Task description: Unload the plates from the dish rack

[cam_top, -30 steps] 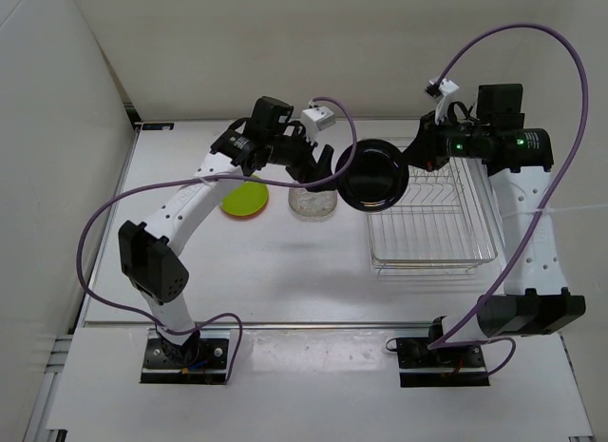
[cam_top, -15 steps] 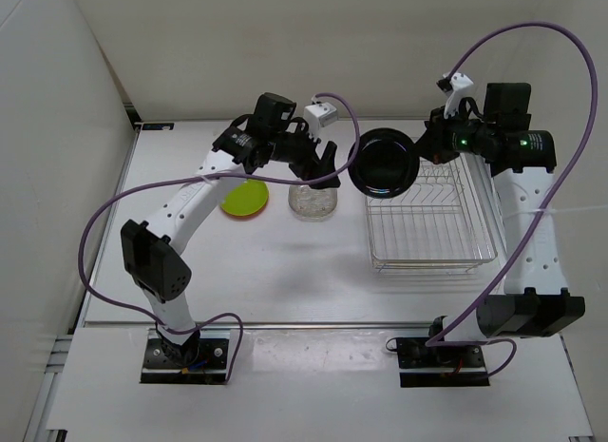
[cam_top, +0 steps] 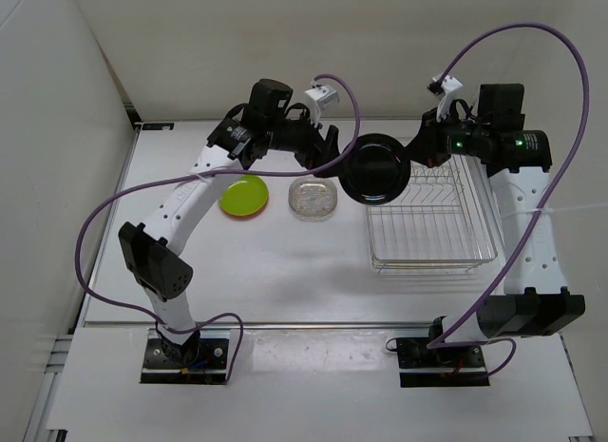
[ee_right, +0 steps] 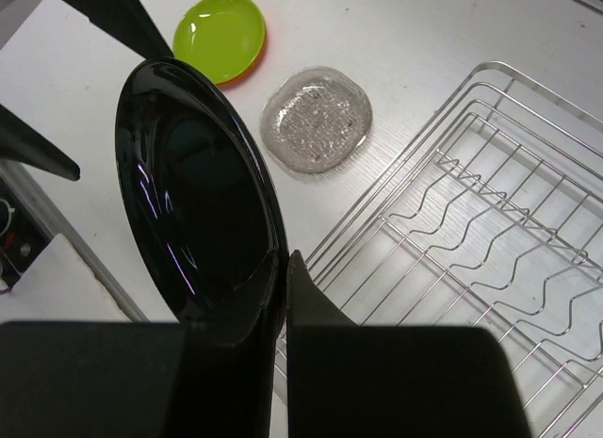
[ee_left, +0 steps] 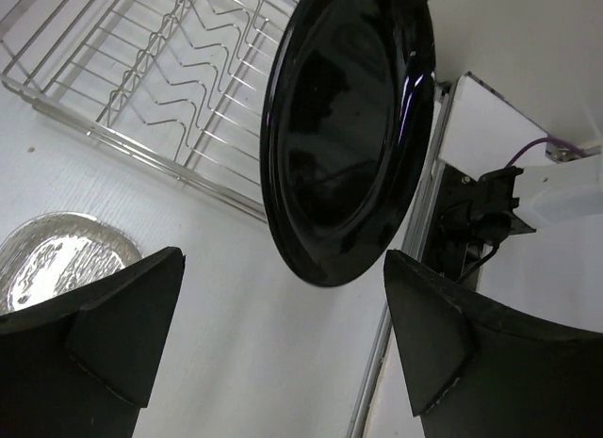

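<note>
My right gripper (cam_top: 410, 157) (ee_right: 285, 268) is shut on the rim of the black plate (cam_top: 374, 170) (ee_right: 193, 193) and holds it on edge in the air, left of the silver wire dish rack (cam_top: 432, 223) (ee_right: 490, 231). My left gripper (cam_top: 332, 149) (ee_left: 283, 339) is open, its fingers apart just short of the black plate (ee_left: 344, 137), not touching it. The clear plate (cam_top: 313, 198) (ee_right: 317, 118) (ee_left: 57, 259) lies flat on the table. The yellow-green plate (cam_top: 243, 194) (ee_right: 220, 33) lies on the orange plate, of which only an edge shows. No plates stand in the rack.
The table's back edge and wall run just behind both grippers. Purple cables loop over both arms. The rack (ee_left: 160, 89) stands on the right third of the table.
The left gripper has lifted away from the clear plate and moved right toward the black plate. The right gripper has shifted the black plate slightly back.
</note>
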`<state>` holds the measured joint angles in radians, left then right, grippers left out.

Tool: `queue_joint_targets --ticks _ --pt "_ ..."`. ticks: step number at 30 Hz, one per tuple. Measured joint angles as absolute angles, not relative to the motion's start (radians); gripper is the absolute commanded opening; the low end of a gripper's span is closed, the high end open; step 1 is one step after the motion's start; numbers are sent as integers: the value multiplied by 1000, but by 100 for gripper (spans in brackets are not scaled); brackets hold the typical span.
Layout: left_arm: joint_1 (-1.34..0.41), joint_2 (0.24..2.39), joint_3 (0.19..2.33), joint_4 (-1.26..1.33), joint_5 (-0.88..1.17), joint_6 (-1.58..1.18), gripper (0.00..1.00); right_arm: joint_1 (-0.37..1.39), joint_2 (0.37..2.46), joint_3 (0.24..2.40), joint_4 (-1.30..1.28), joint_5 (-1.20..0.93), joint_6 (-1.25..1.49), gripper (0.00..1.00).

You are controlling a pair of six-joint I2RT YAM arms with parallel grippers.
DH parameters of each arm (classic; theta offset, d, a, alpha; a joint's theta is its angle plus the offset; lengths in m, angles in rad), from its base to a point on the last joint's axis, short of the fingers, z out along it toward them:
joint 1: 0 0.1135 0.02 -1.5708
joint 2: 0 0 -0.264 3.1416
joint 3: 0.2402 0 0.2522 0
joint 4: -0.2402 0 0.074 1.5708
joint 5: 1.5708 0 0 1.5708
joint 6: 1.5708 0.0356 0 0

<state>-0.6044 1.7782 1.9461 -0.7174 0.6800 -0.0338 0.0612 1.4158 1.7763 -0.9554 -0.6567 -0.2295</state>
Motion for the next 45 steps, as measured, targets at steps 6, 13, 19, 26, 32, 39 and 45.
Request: queue_joint_targets --ticks 6,13,19,26,32,39,45 --pt "-604 1823 1980 -706 708 -62 76 61 1416 1776 -975 -689 -247 0" --pt "-609 1869 1981 -701 716 -97 11 63 1416 1776 -989 -704 -262 0" --pt "-605 1869 1979 -697 695 -112 11 66 1416 1770 -994 -716 -258 100" --pt "-522 1779 1801 -649 547 -132 11 66 1413 1724 -944 -617 -219 100" --pt "-208 1754 1602 -620 456 -127 11 66 1402 1684 -904 -471 -173 100" --pt "57 1930 1542 -633 477 -121 11 66 1372 1684 -885 -420 -162 100" --pt "73 2043 1592 -683 533 -113 11 66 1358 1684 -885 -413 -164 100"
